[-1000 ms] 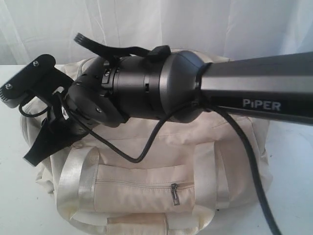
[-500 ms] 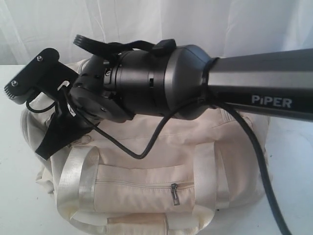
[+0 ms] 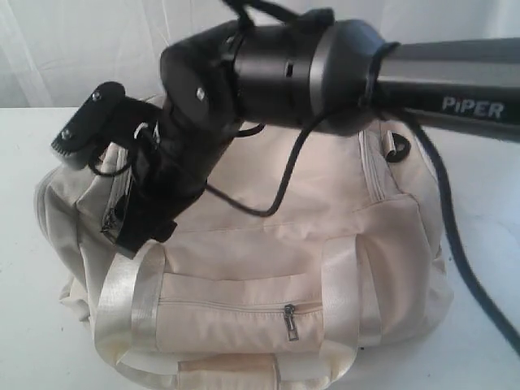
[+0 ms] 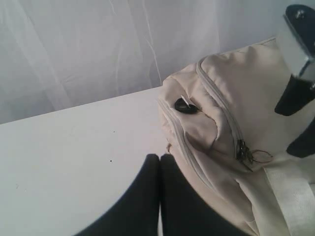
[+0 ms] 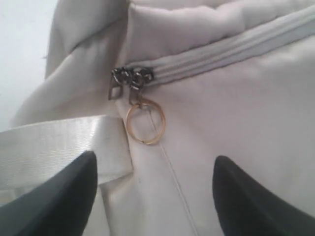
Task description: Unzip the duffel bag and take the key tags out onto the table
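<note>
Left of centre in the exterior view — right gripper [image 3: 140, 236], pointing down at the left end of the duffel bag [image 3: 325, 211]; fingers [image 5: 59, 196] spread wide, nothing between them. Just beyond the tips: two dark zip pulls [image 5: 129, 78], side by side at the end of the closed main zip [image 5: 236, 46]; a gold ring [image 5: 145, 123] hangs from one, with a satin handle [image 5: 54, 147] beside it. Left gripper [image 4: 158, 164] — fingers pressed together, nothing held, over the table [image 4: 74, 142] beside the bag's end. The bag lies across the middle and lower frame on the white table, with the front pocket zip pull [image 3: 288, 321] at lower centre.
</note>
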Motion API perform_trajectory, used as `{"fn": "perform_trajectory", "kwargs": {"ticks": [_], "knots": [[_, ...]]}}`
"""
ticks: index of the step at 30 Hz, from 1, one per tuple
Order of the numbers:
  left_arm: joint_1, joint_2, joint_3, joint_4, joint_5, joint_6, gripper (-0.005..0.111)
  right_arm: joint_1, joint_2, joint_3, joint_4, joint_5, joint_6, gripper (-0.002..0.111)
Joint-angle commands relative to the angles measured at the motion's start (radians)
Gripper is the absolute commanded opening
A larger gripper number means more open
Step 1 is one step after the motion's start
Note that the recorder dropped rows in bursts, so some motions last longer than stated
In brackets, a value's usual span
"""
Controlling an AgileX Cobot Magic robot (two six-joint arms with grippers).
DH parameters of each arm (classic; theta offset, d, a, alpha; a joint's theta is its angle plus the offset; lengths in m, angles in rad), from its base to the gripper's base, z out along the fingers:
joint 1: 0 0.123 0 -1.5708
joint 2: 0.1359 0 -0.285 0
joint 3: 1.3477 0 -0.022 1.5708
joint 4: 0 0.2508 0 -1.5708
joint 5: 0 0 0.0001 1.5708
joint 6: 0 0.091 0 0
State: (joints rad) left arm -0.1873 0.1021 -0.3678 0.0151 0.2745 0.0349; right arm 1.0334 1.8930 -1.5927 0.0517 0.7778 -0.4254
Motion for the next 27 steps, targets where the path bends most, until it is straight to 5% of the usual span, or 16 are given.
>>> {"fn": "perform_trajectory", "kwargs": {"ticks": [1,27], "knots": [[-0.006,-0.009,0.007,-0.007,-0.011,-0.005,0.000,-0.096,-0.014,-0.083,0.295,0.091,-0.277,0.062],[-0.006,-0.009,0.007,-0.007,-0.011,-0.005,0.000,-0.092,0.183,-0.091,0.400,-0.007,-0.330,0.065]]}}
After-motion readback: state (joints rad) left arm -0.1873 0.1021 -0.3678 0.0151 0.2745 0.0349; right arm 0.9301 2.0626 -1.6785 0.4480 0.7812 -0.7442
